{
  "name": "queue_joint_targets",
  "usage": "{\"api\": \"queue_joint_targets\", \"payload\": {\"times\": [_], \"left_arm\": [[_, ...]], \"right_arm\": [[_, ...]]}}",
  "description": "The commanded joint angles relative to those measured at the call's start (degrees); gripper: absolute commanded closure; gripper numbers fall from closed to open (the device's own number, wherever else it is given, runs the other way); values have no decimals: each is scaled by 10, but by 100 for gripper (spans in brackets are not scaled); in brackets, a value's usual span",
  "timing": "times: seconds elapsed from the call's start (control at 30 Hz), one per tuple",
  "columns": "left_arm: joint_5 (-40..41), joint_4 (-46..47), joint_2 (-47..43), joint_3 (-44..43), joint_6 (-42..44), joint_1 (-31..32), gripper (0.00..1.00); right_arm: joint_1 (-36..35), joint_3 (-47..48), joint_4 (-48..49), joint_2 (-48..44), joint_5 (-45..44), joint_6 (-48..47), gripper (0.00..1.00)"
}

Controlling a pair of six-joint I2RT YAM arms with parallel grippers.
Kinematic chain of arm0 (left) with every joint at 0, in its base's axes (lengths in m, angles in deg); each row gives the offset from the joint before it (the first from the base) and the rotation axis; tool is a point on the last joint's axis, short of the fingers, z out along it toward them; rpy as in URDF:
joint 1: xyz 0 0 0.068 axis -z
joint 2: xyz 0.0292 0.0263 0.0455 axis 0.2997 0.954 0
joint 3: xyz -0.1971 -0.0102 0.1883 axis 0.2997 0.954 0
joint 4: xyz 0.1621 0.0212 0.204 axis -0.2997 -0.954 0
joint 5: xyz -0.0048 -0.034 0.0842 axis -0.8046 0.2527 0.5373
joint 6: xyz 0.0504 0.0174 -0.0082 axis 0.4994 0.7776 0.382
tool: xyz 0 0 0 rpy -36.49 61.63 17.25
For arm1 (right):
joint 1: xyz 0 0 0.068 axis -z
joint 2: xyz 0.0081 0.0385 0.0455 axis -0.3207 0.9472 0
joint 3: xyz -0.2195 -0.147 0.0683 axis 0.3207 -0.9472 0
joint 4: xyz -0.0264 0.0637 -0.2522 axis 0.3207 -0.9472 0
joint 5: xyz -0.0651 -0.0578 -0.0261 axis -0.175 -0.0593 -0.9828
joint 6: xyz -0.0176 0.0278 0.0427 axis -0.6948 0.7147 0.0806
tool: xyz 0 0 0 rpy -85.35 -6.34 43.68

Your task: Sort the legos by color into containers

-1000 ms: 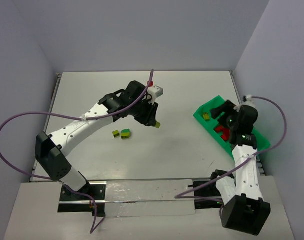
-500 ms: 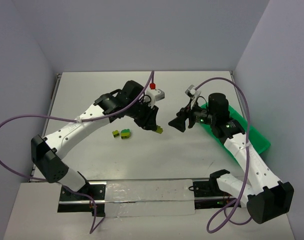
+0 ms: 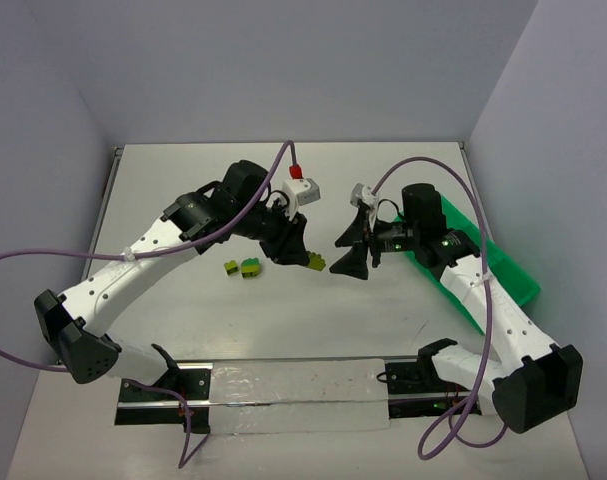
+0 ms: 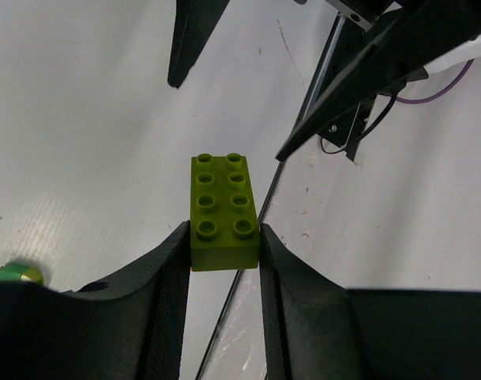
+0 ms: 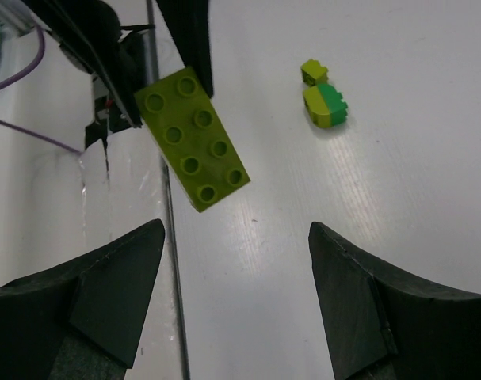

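The left gripper (image 3: 301, 252) is clamped on one yellow-green brick (image 3: 314, 261) and holds it in the air above the middle of the white surface (image 3: 383, 180). In the left wrist view the two black fingers (image 4: 173, 261) press the long sides of the brick (image 4: 222, 210) at its near end. Its eight studs face the camera, and the far end sticks out free.

The right gripper (image 3: 341, 253) is at 3 o'clock of the brick in the top view, just beside it and pointing at it, with the fingers spread wide. In the right wrist view the brick (image 5: 192, 138) hangs tilted ahead of the wide fingers (image 5: 121, 277), near them but apart from both – it is not between them.

Two small legos (image 3: 241, 267) lie on the surface at 9 o'clock of the held brick, close to each other. In the right wrist view one (image 5: 314, 72) is yellow-green and the other (image 5: 326, 107) is dark green on yellow-green.

The green tray (image 3: 508, 275) lies at the 3 o'clock edge of the surface, well apart from the brick – the right arm covers most of it, so I cannot tell what is inside
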Motion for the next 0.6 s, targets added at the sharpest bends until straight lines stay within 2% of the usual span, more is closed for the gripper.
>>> {"api": "queue_joint_targets", "payload": {"times": [0.0, 0.3, 0.57], "left_arm": [[-22, 21, -1, 3, 14, -1, 100], [-24, 24, -6, 8, 11, 0, 100], [-21, 20, -7, 5, 13, 2, 100]], "right_arm": [[-26, 40, -21, 28, 55, -28, 20], [-69, 85, -41, 100, 79, -45, 21], [-79, 111, -52, 159, 107, -58, 22]]}}
